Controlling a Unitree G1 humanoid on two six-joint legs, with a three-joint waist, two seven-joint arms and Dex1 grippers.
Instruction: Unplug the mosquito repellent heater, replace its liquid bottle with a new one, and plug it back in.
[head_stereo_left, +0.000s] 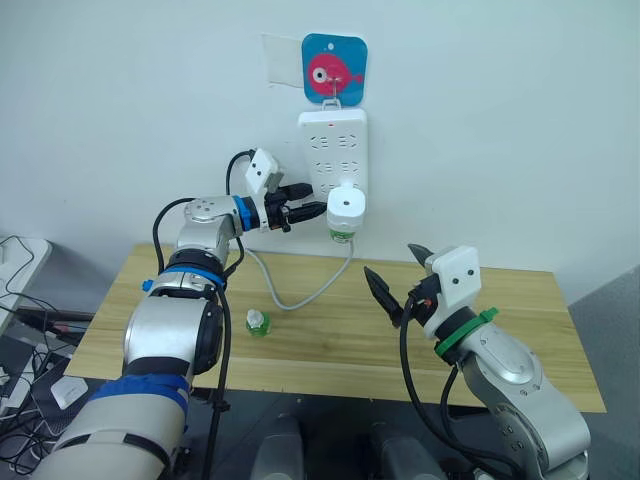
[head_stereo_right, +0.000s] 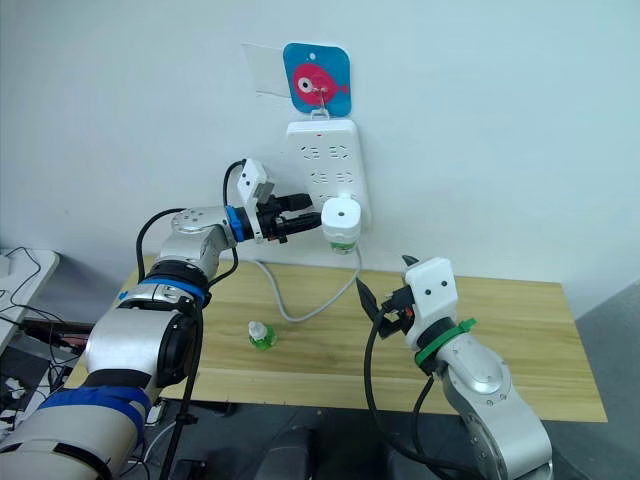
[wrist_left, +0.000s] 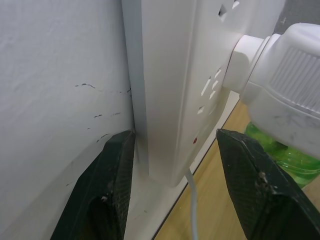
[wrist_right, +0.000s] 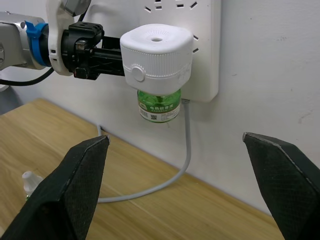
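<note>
White plastic, the mosquito repellent heater (head_stereo_left: 346, 209) sits plugged into the power strip (head_stereo_left: 333, 150) on the wall, with the liquid bottle (head_stereo_left: 342, 236) hanging green beneath it. I see my left gripper (head_stereo_left: 308, 211) reaching in from the side, fingers spread around the strip's lower edge just beside the heater, gripping nothing. My right gripper (head_stereo_left: 398, 272) hovers over the table (head_stereo_left: 520, 330), spread wide and well apart from the heater. On the table lies the new one (head_stereo_left: 258, 322), white-capped.
</note>
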